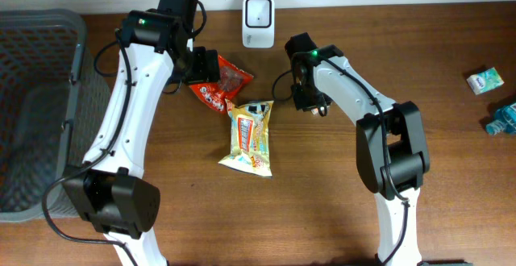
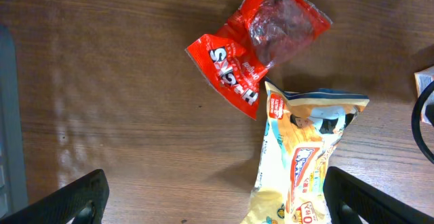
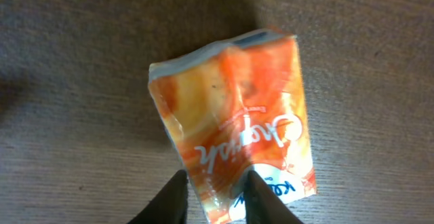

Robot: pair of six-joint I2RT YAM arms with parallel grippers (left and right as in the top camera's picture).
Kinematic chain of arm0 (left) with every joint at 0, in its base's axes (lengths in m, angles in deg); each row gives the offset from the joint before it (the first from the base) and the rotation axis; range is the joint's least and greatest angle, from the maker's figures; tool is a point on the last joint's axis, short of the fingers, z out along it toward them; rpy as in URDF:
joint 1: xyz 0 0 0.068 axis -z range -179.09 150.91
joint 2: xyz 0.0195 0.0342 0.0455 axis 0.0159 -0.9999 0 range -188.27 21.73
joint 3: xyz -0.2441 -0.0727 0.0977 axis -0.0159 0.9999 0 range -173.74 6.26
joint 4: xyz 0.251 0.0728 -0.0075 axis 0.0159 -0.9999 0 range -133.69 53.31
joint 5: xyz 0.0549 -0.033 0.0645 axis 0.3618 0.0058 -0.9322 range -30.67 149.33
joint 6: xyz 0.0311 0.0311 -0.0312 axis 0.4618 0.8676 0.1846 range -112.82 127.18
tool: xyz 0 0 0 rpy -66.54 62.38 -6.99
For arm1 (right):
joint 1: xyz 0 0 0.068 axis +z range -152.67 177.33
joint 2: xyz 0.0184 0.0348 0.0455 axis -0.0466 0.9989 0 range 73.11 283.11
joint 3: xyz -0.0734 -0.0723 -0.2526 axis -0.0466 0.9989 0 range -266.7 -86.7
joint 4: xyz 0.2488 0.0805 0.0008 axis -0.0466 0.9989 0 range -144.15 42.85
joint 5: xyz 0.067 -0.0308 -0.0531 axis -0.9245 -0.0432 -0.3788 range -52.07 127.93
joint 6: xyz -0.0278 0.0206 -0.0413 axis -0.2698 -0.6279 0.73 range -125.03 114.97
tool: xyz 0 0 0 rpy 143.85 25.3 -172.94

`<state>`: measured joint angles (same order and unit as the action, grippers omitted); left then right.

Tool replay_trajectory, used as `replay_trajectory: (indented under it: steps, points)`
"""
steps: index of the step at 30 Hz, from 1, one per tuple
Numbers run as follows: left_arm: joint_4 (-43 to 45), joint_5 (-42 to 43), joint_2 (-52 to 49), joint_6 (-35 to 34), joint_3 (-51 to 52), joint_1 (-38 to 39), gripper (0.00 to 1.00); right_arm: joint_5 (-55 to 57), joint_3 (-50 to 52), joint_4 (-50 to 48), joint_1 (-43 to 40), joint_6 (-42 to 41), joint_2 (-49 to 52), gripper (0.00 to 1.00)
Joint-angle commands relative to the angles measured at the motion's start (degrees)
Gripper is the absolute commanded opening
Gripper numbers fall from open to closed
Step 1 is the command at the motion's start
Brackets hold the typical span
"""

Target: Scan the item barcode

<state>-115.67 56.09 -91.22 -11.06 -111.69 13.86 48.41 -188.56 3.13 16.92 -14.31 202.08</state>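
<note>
1. Overhead, one white scanner stands at the table's far edge, with the right gripper close before it.
2. Left wrist: the left gripper is spread wide over one red packet and one yellow bag.
3. Right wrist: the right gripper is closing on one orange packet; presenting its barcode to the scanner seems next.
</note>
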Motion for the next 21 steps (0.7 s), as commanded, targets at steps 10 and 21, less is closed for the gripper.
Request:
replay_trajectory:
  steps: [10,21]
  points:
    - [0.09,-0.02,0.02,-0.59,0.15,0.0,0.99,-27.71,-4.07,-0.35,-5.92,-4.68,-4.48,0.04]
    - [0.09,-0.02,0.04,-0.59,0.15,0.0,0.99,-63.87,8.63,-6.64,-20.31,-7.67,-4.72,0.04]
